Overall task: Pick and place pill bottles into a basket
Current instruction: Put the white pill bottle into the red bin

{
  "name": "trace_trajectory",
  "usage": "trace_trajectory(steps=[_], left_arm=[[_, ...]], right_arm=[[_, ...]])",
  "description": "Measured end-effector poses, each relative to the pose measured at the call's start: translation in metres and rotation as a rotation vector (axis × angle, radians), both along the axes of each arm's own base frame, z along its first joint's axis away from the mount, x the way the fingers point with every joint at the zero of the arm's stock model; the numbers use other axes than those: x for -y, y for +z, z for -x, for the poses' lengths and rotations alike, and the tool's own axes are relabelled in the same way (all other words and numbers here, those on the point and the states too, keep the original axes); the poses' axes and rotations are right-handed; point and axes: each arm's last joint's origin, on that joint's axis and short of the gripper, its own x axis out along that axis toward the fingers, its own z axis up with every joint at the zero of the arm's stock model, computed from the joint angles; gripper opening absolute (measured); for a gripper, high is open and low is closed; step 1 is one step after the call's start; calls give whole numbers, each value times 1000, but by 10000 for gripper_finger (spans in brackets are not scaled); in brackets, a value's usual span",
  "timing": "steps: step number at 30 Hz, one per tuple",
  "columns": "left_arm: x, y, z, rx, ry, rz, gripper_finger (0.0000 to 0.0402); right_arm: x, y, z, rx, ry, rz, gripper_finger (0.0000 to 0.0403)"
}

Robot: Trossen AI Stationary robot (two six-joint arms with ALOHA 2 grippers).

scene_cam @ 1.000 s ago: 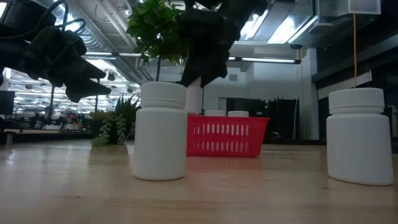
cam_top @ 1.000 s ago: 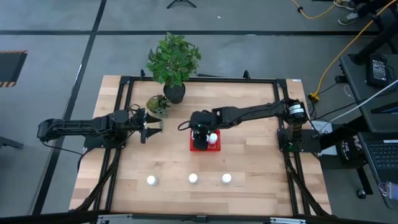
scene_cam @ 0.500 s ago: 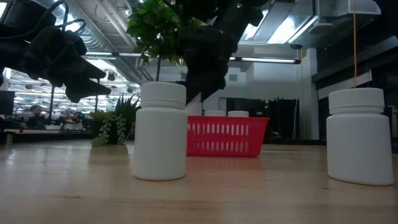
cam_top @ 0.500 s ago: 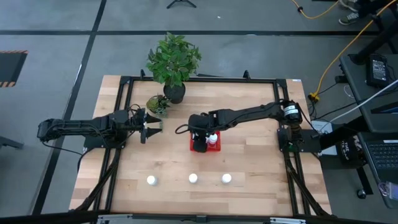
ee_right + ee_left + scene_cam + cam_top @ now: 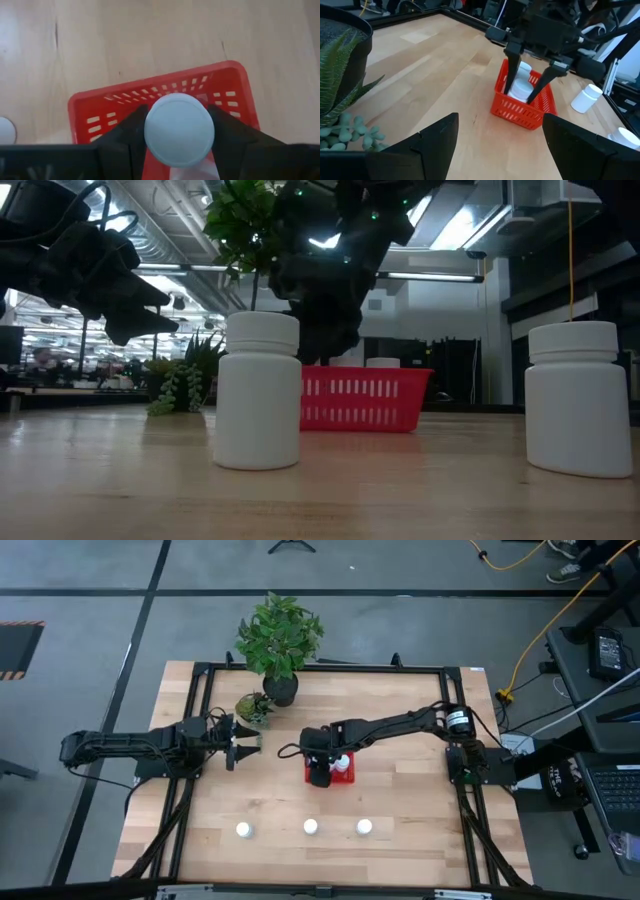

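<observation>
The red basket (image 5: 347, 778) sits mid-table. My right gripper (image 5: 320, 768) reaches down into its left half, shut on a white pill bottle (image 5: 179, 130). Another bottle (image 5: 343, 762) stands in the basket's right half. Three bottles (image 5: 243, 829) (image 5: 311, 827) (image 5: 364, 827) stand in a row near the table's front edge; two of them loom large in the low view (image 5: 258, 390) (image 5: 578, 395). My left gripper (image 5: 245, 745) is open and empty, level above the table left of the basket, beside a small succulent. My right gripper pinches the bottle near its white cap (image 5: 179, 131) between its two fingers (image 5: 127, 132), one on each side. The fingers come from above, pointing down. The bottle is upright, its lower part inside the basket (image 5: 520, 89); whether it stands on the basket's floor is hidden.
A tall leafy plant in a black pot (image 5: 280, 688) and a small succulent (image 5: 252, 708) stand at the far left of the basket. A black frame (image 5: 330, 668) runs around the table. Bare wood lies between the basket and the front row of bottles.
My right gripper has gone down with the bottle, from above the basket into its left half. The bottle has stayed upright in the hold.
</observation>
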Motion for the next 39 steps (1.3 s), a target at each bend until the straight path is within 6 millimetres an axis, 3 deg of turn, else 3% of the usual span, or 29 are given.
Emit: trace_trajectory(steps=[11,21,27,31,35,39], left_arm=[[0,0,0,-3,-1,3,281],[0,0,0,-5,-3,-4,281],[0,0,0,1,-6,-12,281],[0,5,-1,70,19,101,281],[1,10,-2,132,13,228,281],[1,14,-2,180,-11,238,281]], right_arm=[[4,2,-2,18,-39,-12,266],[5,44,-9,-5,-33,44,278],[4,85,-11,2,-27,196,279],[-6,124,-10,65,-20,318,279],[-19,171,6,159,-50,403,276],[-32,215,38,256,-73,488,261]])
